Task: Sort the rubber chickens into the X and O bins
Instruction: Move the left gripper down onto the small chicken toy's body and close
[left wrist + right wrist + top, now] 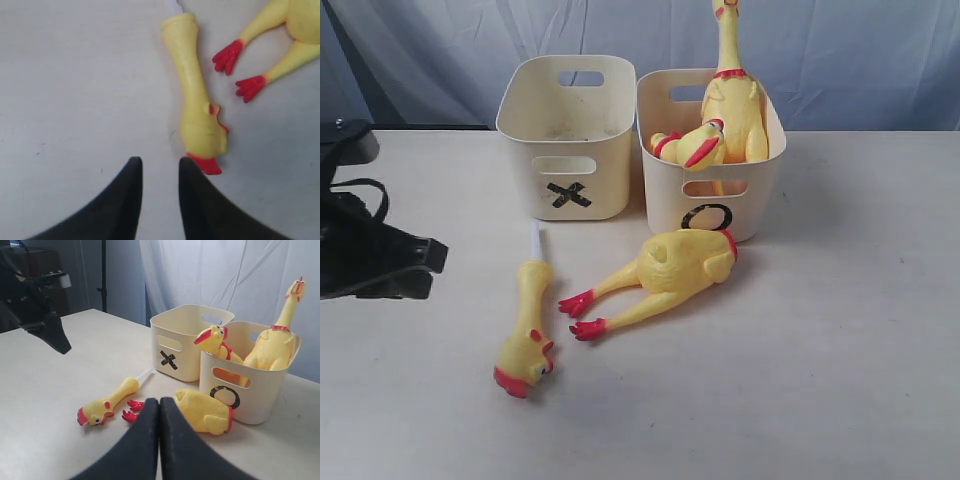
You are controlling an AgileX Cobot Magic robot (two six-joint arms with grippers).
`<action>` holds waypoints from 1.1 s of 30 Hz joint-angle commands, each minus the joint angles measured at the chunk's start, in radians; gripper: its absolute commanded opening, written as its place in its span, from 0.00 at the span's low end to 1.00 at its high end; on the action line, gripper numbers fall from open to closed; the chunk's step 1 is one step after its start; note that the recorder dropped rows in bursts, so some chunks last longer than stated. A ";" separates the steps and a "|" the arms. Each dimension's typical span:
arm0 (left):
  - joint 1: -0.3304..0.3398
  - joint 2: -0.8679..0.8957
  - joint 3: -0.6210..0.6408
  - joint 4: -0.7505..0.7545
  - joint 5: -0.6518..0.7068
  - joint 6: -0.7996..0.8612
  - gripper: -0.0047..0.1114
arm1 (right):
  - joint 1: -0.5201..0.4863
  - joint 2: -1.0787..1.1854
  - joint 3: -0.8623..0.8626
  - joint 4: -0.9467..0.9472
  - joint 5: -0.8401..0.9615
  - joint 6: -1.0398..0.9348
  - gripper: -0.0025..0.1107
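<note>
Now hovers left gripper, slightly spread, empty, just beside near-left head-and-neck piece; holds right gripper pressed together, empty.

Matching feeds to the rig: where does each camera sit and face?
Exterior: off the arms, facing the X bin and O bin across the table; left arm at the edge.
Left wrist: above the table, looking down at the head-and-neck piece; left gripper open.
Right wrist: low, looking toward both bins; right gripper shut.
Shared: all show the headless body.
</note>
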 commanded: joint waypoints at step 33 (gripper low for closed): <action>-0.122 0.497 -0.178 -0.246 -0.149 0.172 0.50 | -0.002 -0.005 0.002 0.009 -0.001 -0.010 0.02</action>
